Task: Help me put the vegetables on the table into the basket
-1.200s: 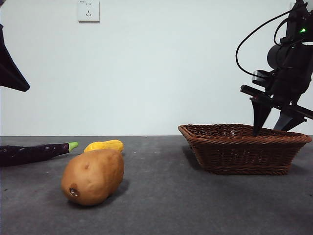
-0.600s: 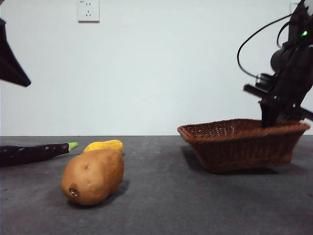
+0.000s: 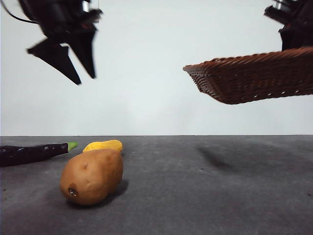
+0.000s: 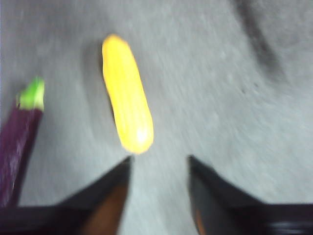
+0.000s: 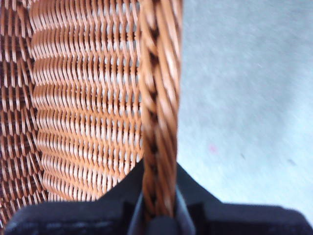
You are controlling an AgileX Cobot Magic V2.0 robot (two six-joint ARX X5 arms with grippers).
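Three vegetables on the table (image 3: 205,196): one potato (image 3: 92,176) nearest, one yellow vegetable (image 3: 103,145) behind it, one eggplant (image 3: 32,152) beside; left gripper (image 3: 73,68) hangs above them, jaws spread, empty; right gripper (image 5: 159,198) clenched on the rim of the one basket (image 3: 254,76), held clear of the table.

A plain white wall (image 3: 146,88) runs the whole width of the room behind the table, evenly lit, with a soft brightness and no hard glare. It meets the dark grey surface in a straight level line. Soft blurred shadows (image 3: 220,159) lie on that grey surface, darker toward the far side. The light seems to come from above, diffuse, leaving the wall a touch greyer near its upper corners.
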